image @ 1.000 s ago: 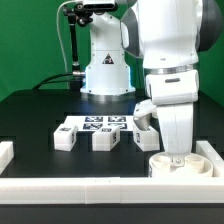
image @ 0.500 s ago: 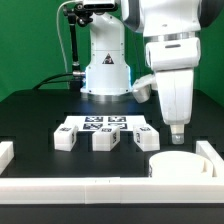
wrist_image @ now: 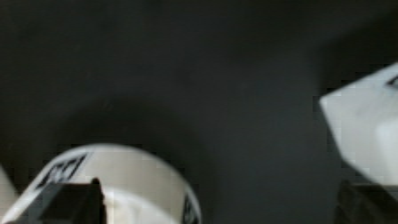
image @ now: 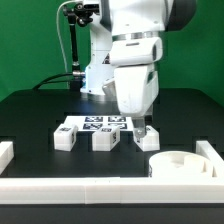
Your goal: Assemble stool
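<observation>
The round white seat disc lies at the exterior view's right, near the front bar. Three white blocky legs lie in a row in front of the marker board: a left one, a middle one and a right one. My gripper hangs just above the right leg. In the blurred wrist view my gripper is open and holds nothing. A rounded white tagged part lies by one finger. Another white part shows at the edge.
Long white border bars run along the front, the exterior view's left and its right. The robot's white base and a cable stand rise behind the black table.
The gripper has risen off the seat disc and swung toward the exterior view's left, over the right leg. The seat disc stays where it was.
</observation>
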You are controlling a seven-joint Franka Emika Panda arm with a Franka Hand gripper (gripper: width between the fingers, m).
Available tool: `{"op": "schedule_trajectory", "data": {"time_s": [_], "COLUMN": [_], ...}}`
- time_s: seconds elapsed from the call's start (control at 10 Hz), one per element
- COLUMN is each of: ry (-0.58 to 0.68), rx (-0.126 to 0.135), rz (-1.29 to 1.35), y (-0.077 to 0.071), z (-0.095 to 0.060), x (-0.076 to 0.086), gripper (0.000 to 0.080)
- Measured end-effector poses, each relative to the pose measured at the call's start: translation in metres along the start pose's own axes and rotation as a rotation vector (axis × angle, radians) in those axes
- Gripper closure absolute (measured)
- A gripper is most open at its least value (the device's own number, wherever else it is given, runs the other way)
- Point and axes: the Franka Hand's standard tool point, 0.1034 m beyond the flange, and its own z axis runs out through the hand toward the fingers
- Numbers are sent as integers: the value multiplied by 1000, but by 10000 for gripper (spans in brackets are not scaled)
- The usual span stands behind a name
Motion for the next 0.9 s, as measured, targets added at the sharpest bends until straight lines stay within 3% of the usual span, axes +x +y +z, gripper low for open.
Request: {"op": "schedule_trajectory", "data": {"time_s": [0.4,0.6,0.8,0.9], "ry": [0,11,19,19], "rx": [3,-8,-18,-8], "rz": [16,290,489,604], "y": [2,0,-18,-25], "z": [-1,-1,4,7], "x": [3,1,1,1], "gripper": [151,151,151,151]}}
